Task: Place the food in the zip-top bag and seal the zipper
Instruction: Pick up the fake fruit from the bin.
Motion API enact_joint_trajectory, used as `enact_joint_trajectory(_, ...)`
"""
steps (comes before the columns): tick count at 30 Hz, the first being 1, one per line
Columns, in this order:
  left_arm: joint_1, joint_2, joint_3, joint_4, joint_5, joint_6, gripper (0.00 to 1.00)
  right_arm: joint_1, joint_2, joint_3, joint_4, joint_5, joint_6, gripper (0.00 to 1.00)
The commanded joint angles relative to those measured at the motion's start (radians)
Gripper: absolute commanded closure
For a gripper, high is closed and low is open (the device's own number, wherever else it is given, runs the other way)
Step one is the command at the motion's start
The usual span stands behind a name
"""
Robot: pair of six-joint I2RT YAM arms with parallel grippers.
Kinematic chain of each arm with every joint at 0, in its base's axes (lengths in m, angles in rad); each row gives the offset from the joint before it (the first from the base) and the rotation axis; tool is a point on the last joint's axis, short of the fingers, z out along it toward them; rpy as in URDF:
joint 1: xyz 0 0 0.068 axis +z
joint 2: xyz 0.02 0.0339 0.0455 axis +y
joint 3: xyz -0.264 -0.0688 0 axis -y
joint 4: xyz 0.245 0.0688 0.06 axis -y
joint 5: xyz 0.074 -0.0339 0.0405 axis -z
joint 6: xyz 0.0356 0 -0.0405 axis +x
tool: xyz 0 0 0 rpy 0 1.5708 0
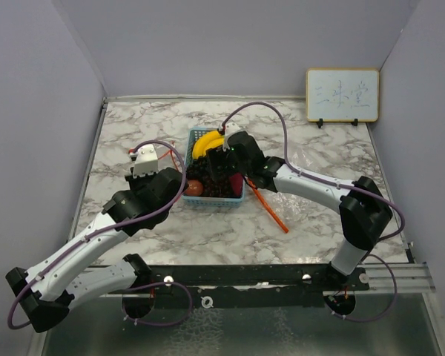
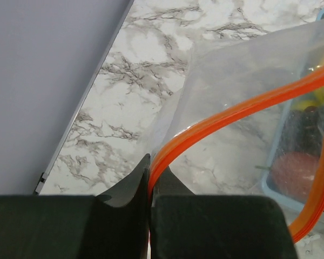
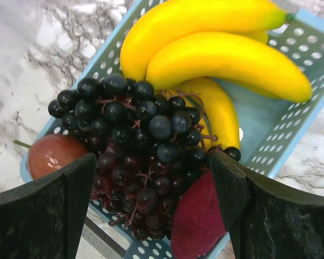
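Your left end effector (image 2: 149,178) is clamped shut on the orange zipper strip (image 2: 232,110) of the zip-top bag (image 2: 243,65), with its two fingers pressed together on the strip. From that pinch the strip arcs up and away to the right, and the clear film lifts off the marble tabletop (image 1: 319,222). A second stretch of orange strip runs down the right edge of that wrist view. None of the food is at this end effector. It all lies to its right, and you can see the blue mesh basket (image 3: 291,124) and the red fruit (image 3: 51,154) blurred through the film.

All of the food sits in the basket, mid-tabletop between your two arms. The bananas (image 3: 221,59) fill the far end, the dark grape clusters are heaped in the middle, the red fruit is in the near left corner, and the magenta vegetable (image 3: 197,221) is at the near right, partly under the grapes.

Your right end effector (image 3: 151,162) hangs over the near end of the basket with its fingers spread wide. It straddles the grape clusters and grips nothing. Its left finger is just beside the red fruit and its right finger is above the magenta vegetable. I cannot tell whether either pad touches the grapes.

The count is two end effectors, one bag, one basket, one banana bunch with three bananas showing, two grape clusters, one red fruit and one magenta vegetable. One whiteboard (image 1: 342,94) leans against the back wall on the right.
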Motion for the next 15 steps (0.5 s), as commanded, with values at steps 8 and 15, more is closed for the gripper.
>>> enact_joint_trajectory(8, 0.013, -0.037, -0.02, 0.048, -0.03, 0.006, 1.0, -0.004, 0.019, -0.005, -0.008, -0.154, 0.002, 0.15)
enact_joint_trajectory(15, 0.013, -0.056, -0.022, 0.053, -0.033, 0.008, 1.0, -0.004, 0.122, 0.066, 0.015, -0.058, -0.004, 0.15)
